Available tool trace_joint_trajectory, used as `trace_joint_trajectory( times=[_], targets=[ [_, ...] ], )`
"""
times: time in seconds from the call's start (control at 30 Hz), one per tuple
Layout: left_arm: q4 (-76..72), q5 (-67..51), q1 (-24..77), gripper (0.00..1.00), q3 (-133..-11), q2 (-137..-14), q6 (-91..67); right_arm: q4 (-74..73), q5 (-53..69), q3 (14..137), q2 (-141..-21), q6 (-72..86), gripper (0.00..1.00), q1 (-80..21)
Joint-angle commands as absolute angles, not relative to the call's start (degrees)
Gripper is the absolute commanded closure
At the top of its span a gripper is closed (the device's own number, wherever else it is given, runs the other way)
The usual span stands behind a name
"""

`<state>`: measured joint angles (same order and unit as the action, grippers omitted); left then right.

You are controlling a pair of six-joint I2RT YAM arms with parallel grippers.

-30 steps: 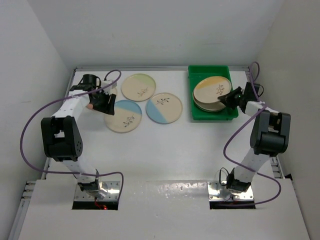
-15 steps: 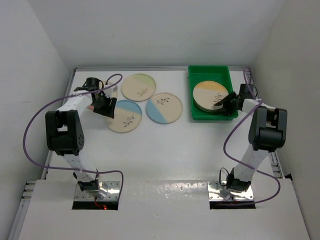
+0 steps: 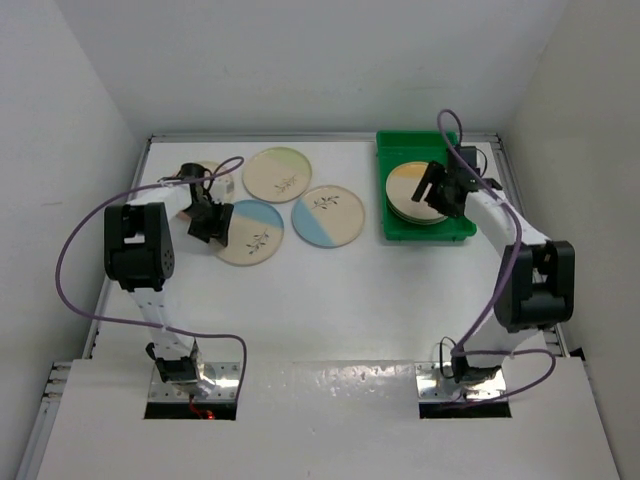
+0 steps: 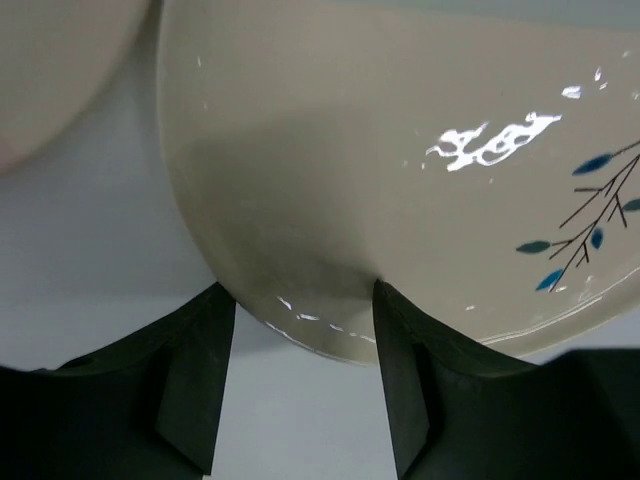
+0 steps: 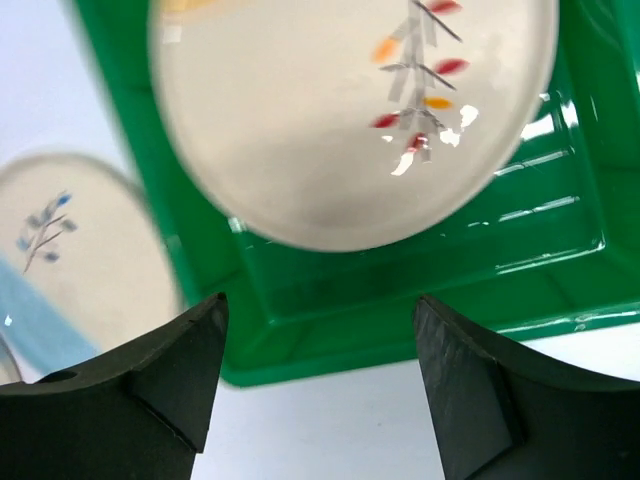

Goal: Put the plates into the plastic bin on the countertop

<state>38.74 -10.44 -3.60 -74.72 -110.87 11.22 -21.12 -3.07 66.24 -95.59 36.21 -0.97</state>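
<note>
While the right hand hangs over the plastic bin with its fingers spread and nothing between them, we have the left hand low at the bench. Its fingers are likewise apart, and the left rim of the blue-and-cream plate shows in the gap. We judge this edge-on approach is chosen because a plate lying flat offers little purchase except at its lip. No pinch is made yet.

A stack of plates lies flat inside the bin, nested so that further ones can sit on top. Outside it, on the bench, lie the plate at the left hand, a blue plate, a green-tinted plate and one more partly hidden behind the left arm. We read the right hand as free for another carry.
</note>
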Motion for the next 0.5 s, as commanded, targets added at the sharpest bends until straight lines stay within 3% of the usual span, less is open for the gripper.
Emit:
trace_joint_trajectory(
  times=[0.0, 0.07, 0.23, 0.3, 0.47],
  targets=[
    [37.79, -7.82, -4.65, 0.42, -76.11, -114.25, 9.14, -19.78, -9.31, 67.06, -90.11, 30.51, 0.27, -4.47],
    [37.79, -10.09, -4.66, 0.46, -76.11, -116.35, 9.14, -18.81, -8.01, 67.06, -88.43, 28.14, 0.25, -6.58],
    [37.79, -20.11, -5.19, 1.00, -76.11, -117.60, 13.00, -17.04, 6.30, 67.76, -90.77, 19.18, 0.20, -12.82],
    [38.84, -21.88, -3.70, 1.00, -75.50, -116.02, 16.41, -20.02, 14.82, 71.52, -92.80, 13.49, 0.19, -16.16],
    [39.37, -22.94, 0.43, 1.00, -72.08, -105.93, 24.51, -23.56, 23.01, 78.12, -103.16, 11.51, 0.10, -25.47]
  ],
)
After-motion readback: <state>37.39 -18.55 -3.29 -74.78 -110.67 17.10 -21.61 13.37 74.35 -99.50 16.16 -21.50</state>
